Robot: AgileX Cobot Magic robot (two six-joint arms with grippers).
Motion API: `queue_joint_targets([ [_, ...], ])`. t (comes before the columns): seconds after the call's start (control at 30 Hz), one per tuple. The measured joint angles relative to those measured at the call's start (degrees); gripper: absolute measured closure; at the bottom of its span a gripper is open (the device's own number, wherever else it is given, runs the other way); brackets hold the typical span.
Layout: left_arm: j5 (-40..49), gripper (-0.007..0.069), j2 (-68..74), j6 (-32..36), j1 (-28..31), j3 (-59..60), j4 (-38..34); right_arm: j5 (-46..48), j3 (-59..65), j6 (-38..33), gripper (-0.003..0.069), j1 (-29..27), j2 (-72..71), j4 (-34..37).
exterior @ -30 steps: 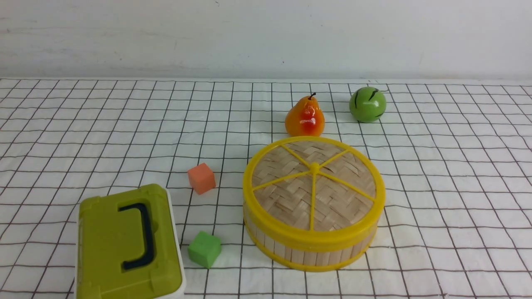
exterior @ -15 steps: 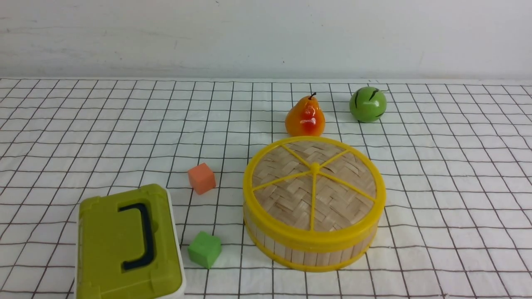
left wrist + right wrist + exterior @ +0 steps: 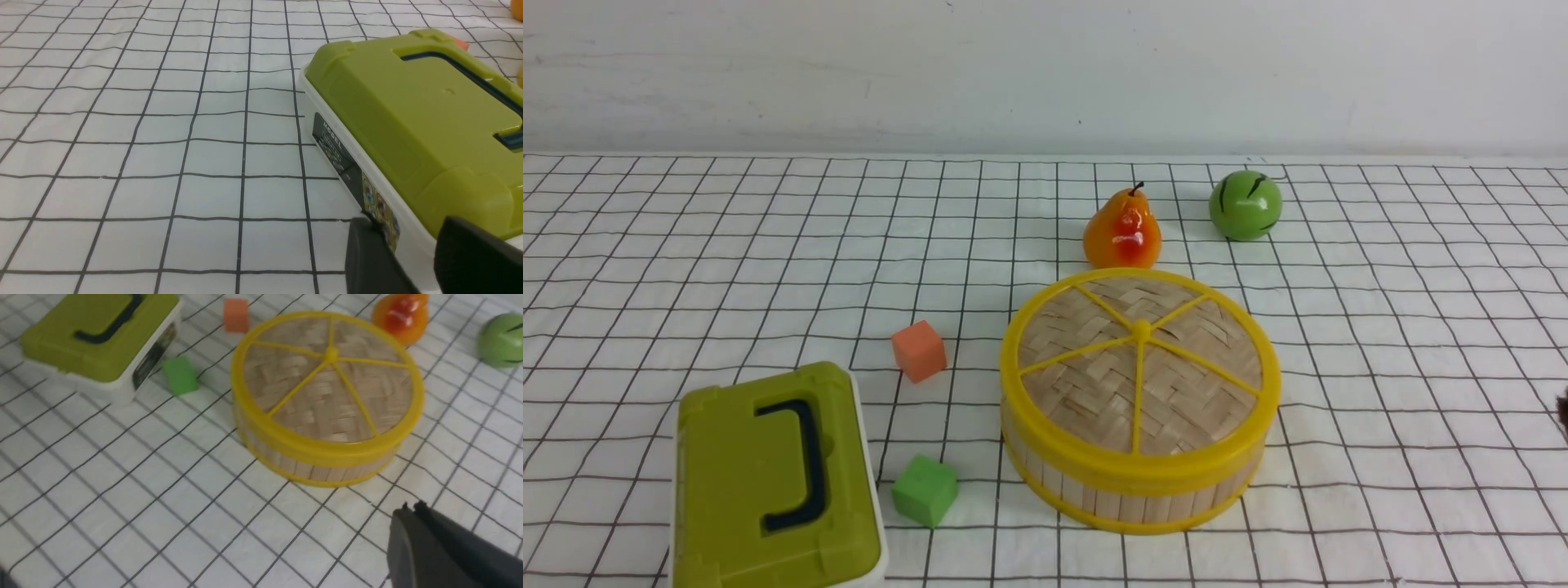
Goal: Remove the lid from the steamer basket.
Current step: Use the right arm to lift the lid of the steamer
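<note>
The steamer basket stands right of the table's middle, pale slat walls between yellow rims. The lid sits flat on it, woven tan with yellow spokes. The right wrist view shows the lid and basket wall too. There my right gripper is shut and empty, hovering over the cloth a short way from the basket. A dark sliver of that arm shows at the front view's right edge. My left gripper is open beside the olive-green box, holding nothing.
The olive-green box with a dark handle sits at the front left. A green cube and an orange cube lie between it and the basket. A pear and a toy watermelon stand behind the basket.
A dark tip of my right arm has come into the front view at the right edge. The basket, lid and other objects have not moved.
</note>
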Motion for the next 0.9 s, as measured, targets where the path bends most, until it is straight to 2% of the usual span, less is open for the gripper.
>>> queue_joint_targets([
  [0.03, 0.0, 0.0385, 0.0, 0.0, 0.0, 0.0, 0.0, 0.3, -0.4, 0.0, 0.0679, 0.4, 0.0, -0.1],
  [0.13, 0.0, 0.0385, 0.0, 0.0, 0.0, 0.0, 0.0, 7.6, -7.4, -0.1, 0.0676, 8.1, 9.1, -4.6],
  [0.2, 0.0, 0.0385, 0.0, 0.0, 0.0, 0.0, 0.0, 9.5, -10.0, 0.3, 0.0676, 10.7, 12.1, -7.5],
  [0.23, 0.0, 0.0385, 0.0, 0.0, 0.0, 0.0, 0.0, 10.2, -12.2, 1.4, 0.0674, 13.8, 15.5, -10.4],
  [0.33, 0.0, 0.0385, 0.0, 0.0, 0.0, 0.0, -0.3, 10.4, -16.9, 7.5, 0.0673, 19.6, 22.5, -18.7],
  [0.37, 0.0, 0.0385, 0.0, 0.0, 0.0, 0.0, -0.3, 10.5, -17.5, 8.4, 0.0673, 20.0, 22.9, -19.3],
  [0.47, 0.0, 0.0385, 0.0, 0.0, 0.0, 0.0, -0.9, 10.4, -22.4, 15.6, 0.0668, 24.6, 30.8, -28.5],
  [0.57, 0.0, 0.0385, 0.0, 0.0, 0.0, 0.0, -1.0, 10.4, -26.9, 20.4, 0.0655, 25.8, 36.6, -32.0],
  [0.73, 0.0, 0.0385, 0.0, 0.0, 0.0, 0.0, -1.0, 10.4, -33.3, 25.2, 0.0589, 25.9, 44.7, -33.0],
  [0.8, 0.0, 0.0385, 0.0, 0.0, 0.0, 0.0, -1.0, 10.2, -36.1, 27.0, 0.0541, 25.9, 47.9, -33.0],
  [0.87, 0.0, 0.0385, 0.0, 0.0, 0.0, 0.0, -1.1, 8.3, -40.3, 29.9, 0.0461, 25.9, 52.3, -33.0],
  [0.9, 0.0, 0.0385, 0.0, 0.0, 0.0, 0.0, -1.1, 8.2, -40.6, 30.1, 0.0448, 25.9, 52.9, -33.0],
])
